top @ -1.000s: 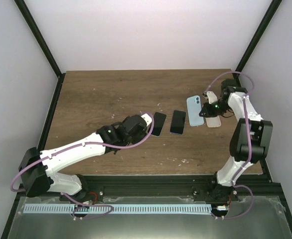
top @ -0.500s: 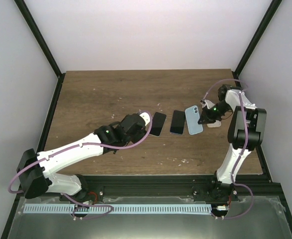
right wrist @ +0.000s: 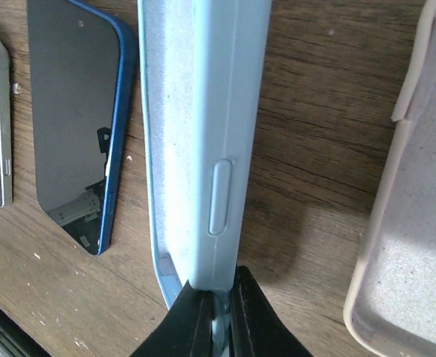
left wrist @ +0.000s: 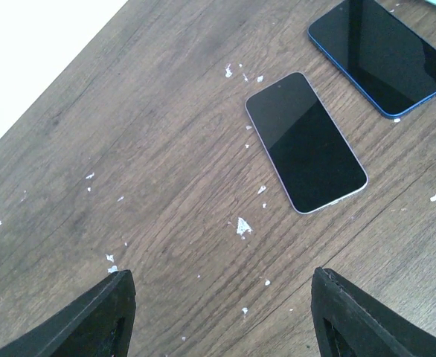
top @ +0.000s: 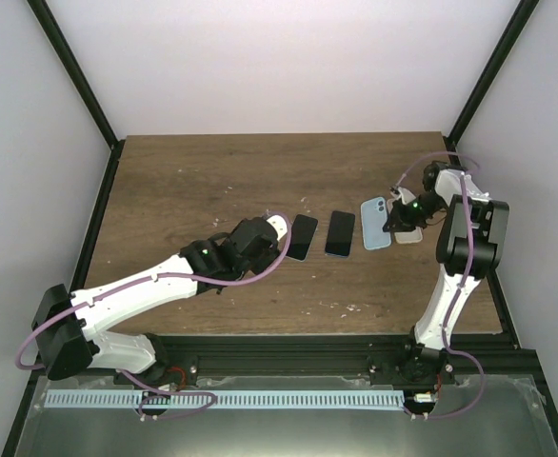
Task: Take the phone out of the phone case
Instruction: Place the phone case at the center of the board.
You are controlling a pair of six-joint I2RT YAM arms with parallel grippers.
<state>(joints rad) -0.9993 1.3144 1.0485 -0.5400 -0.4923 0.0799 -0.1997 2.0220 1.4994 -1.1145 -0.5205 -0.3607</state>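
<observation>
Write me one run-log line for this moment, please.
right tool: shut on blue case, tilted beside blue phone | left tool: open, above table near silver-edged phone | beige case: on table, apart

Each arm (top: pixel 155 278) has white links (top: pixel 435 322), black joints (top: pixel 65 341), lilac cables (top: pixel 250 280) and black wedge-shaped end effector fingers (left wrist: pixel 88 327).

The blue case (right wrist: pixel 229 111) looks matt and smooth, the blue-rimmed phone (right wrist: pixel 73 111) glossy, the table (right wrist: pixel 318 111) grained wood.
</observation>
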